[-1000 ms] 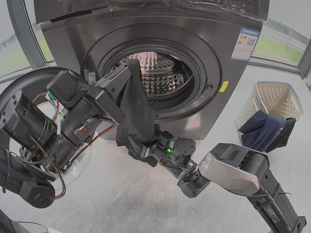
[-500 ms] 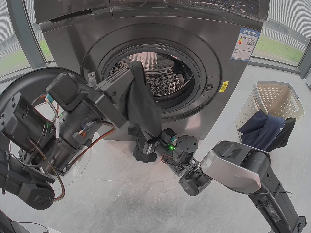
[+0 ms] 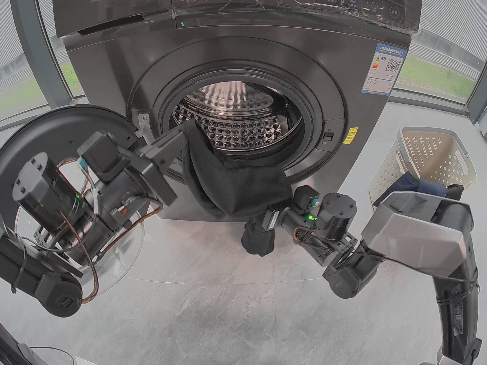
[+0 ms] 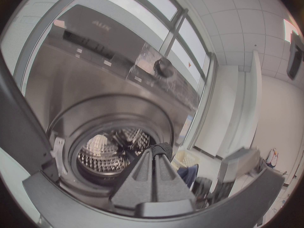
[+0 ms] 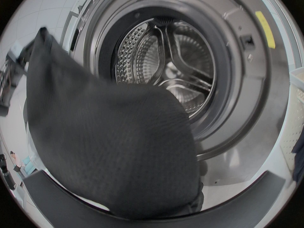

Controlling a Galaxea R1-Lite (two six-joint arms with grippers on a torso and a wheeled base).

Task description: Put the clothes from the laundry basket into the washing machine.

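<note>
As you see it, cloth (image 3: 233, 186): stretched before the washing machine (image 3: 355, 102).
Left gripper (image 4: 155, 151): pinching cloth.
Right gripper (image 3: 269, 219): pinching cloth.

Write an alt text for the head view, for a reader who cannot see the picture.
A black garment hangs between the left end effector and the right end effector, before the open mouth of a grey washing machine whose steel drum looks empty. On the floor at the robot's right stands a white laundry basket holding dark clothes.
</note>
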